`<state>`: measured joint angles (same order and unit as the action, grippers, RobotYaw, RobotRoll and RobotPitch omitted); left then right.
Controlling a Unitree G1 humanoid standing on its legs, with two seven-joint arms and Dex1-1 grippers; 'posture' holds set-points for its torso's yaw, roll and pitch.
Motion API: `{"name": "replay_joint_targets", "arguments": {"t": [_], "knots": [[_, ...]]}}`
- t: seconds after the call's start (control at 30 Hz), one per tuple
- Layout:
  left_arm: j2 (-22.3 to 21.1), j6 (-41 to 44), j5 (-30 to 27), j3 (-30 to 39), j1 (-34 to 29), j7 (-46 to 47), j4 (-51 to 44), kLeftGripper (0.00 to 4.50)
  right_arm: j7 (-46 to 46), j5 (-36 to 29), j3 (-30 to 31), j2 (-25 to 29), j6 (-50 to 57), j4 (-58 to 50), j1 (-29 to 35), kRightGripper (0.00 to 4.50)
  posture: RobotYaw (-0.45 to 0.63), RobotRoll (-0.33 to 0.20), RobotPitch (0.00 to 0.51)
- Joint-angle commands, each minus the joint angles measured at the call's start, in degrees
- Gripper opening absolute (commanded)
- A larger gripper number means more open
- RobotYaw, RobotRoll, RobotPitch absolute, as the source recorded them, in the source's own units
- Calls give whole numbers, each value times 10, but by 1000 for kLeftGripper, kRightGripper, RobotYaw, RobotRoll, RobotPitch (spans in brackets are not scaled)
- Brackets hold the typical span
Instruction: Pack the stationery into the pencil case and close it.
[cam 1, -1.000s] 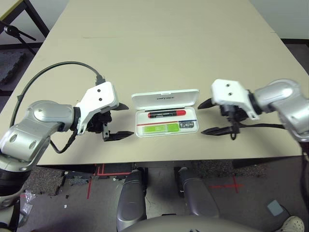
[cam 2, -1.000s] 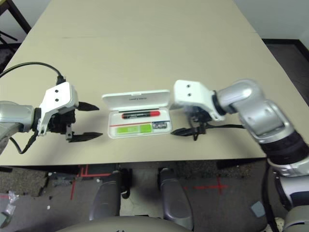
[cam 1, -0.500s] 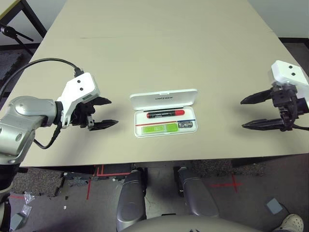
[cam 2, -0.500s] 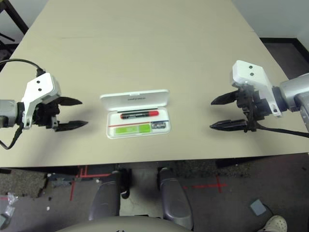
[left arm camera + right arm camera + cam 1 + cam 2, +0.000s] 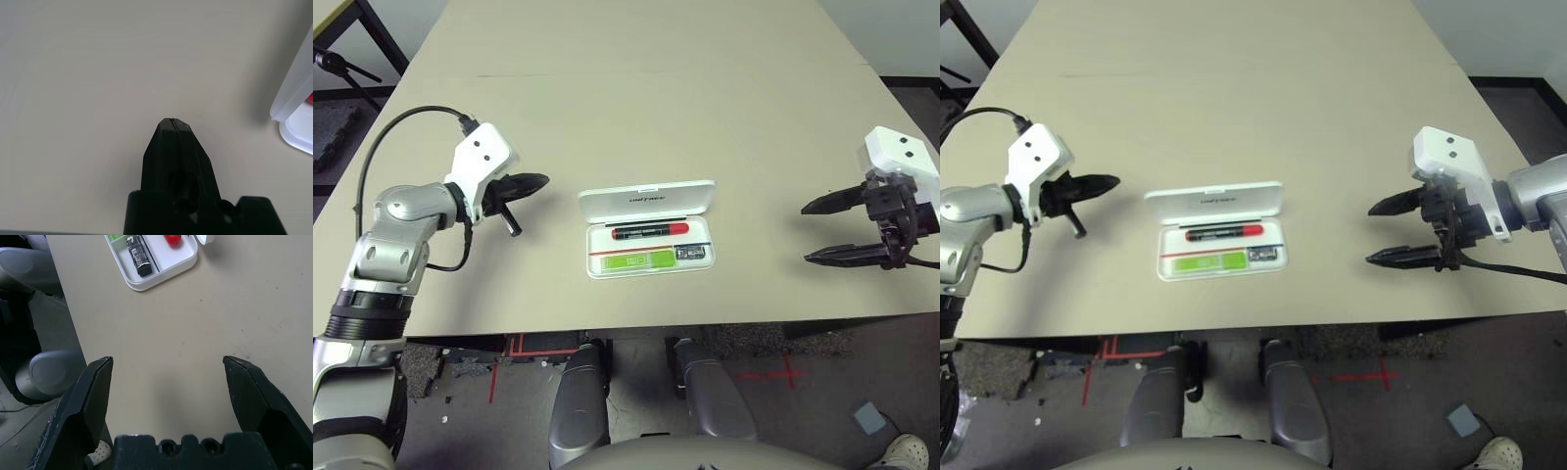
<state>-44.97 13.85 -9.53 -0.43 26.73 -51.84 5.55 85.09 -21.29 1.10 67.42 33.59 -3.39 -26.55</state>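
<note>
Pencil case [image 5: 649, 231] lies open mid-bench, stationery [image 5: 650, 245] inside. Rigid, light, likely slippery plastic; press the lid's far edge. Left hand [image 5: 530, 182] pinched together, empty; right hand [image 5: 822, 231] spread apart.

Cut-off and unreadable parts

In the left wrist view the pencil case [image 5: 297, 100] runs off the picture's edge, leaving one lid corner and a sliver of red. The right wrist view crops the red marker [image 5: 172, 239] to its tip and the highlighter [image 5: 116, 237] to a green scrap. The small dark piece [image 5: 691, 254] is too small to identify from the head views.
</note>
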Motion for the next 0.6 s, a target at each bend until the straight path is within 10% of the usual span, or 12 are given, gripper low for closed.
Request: {"name": "replay_joint_targets", "arguments": {"t": [0.03,0.6], "knots": [[22,-5,4,-11,17,5,6,32,-1,-1,-4,9,0,-8,-3,4500,-103,0,197],[70,68,-44,-60,25,-66,-111,32,-11,3,2,4,-1,-2,-8,4500,-116,0,189]]}}
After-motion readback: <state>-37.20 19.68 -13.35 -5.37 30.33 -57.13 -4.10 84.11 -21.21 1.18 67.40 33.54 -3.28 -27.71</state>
